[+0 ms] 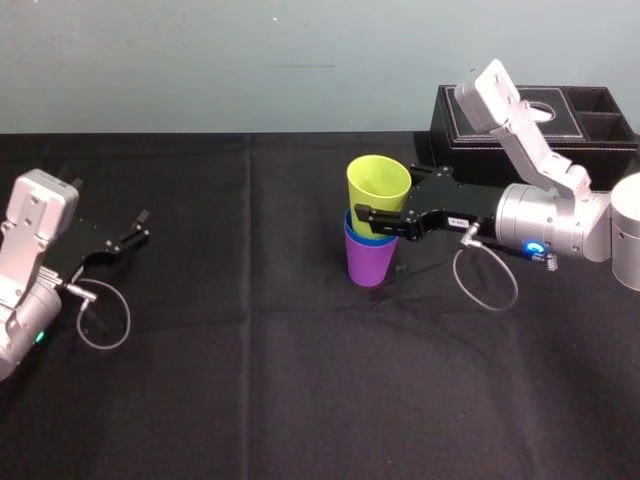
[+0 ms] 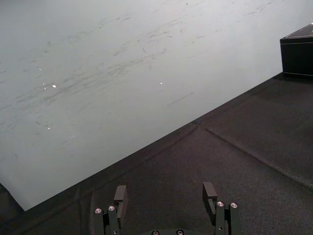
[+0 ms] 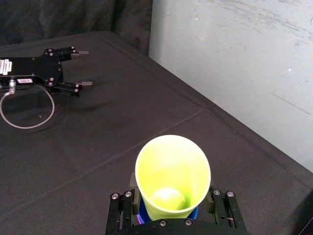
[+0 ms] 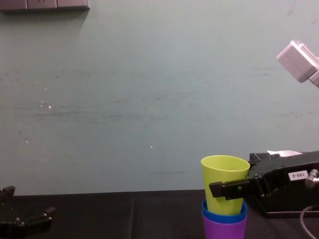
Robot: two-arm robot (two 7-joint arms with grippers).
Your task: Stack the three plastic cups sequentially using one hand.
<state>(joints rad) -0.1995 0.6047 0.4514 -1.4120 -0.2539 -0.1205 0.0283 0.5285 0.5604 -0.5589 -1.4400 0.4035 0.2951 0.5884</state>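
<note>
The three plastic cups stand nested in the middle of the black table: a purple cup [image 1: 370,265] at the bottom, a bright blue cup [image 1: 365,236] inside it with just its rim showing, and a yellow-green cup [image 1: 378,182] on top. My right gripper [image 1: 385,200] reaches in from the right, with a finger on each side of the yellow-green cup [image 3: 171,171] low on its wall, shut on it. From the chest, the near finger [image 4: 229,189] crosses the yellow-green cup [image 4: 224,174] just above the blue rim [image 4: 224,215]. My left gripper [image 1: 140,222] rests open at the far left.
A black leather tissue box [image 1: 560,130] stands at the back right, behind my right arm. Black cloth [image 1: 250,380] covers the table, with free room in front of and left of the stack. A pale wall [image 4: 149,99] rises behind the table's far edge.
</note>
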